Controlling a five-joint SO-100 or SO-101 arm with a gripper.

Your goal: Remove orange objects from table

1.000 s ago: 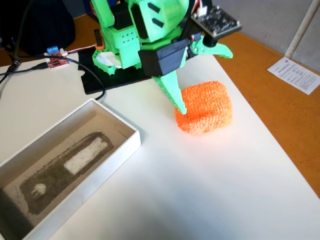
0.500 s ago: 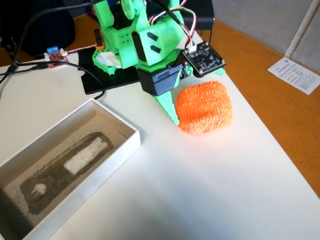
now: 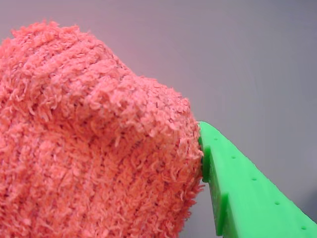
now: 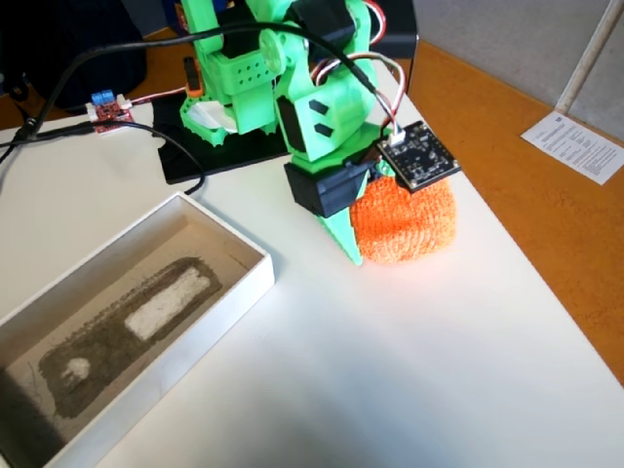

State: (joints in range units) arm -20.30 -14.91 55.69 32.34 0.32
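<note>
One fuzzy orange block (image 4: 405, 226), rounded corners

One orange block (image 4: 409, 226) — fuzzy, knitted, soft with rounded corners — sits on the white table (image 4: 390, 370), toward its right edge in the fixed view. Up close in the wrist view it fills the left side (image 3: 94, 148) — loopy pile, pale tabletop behind it.
</note>
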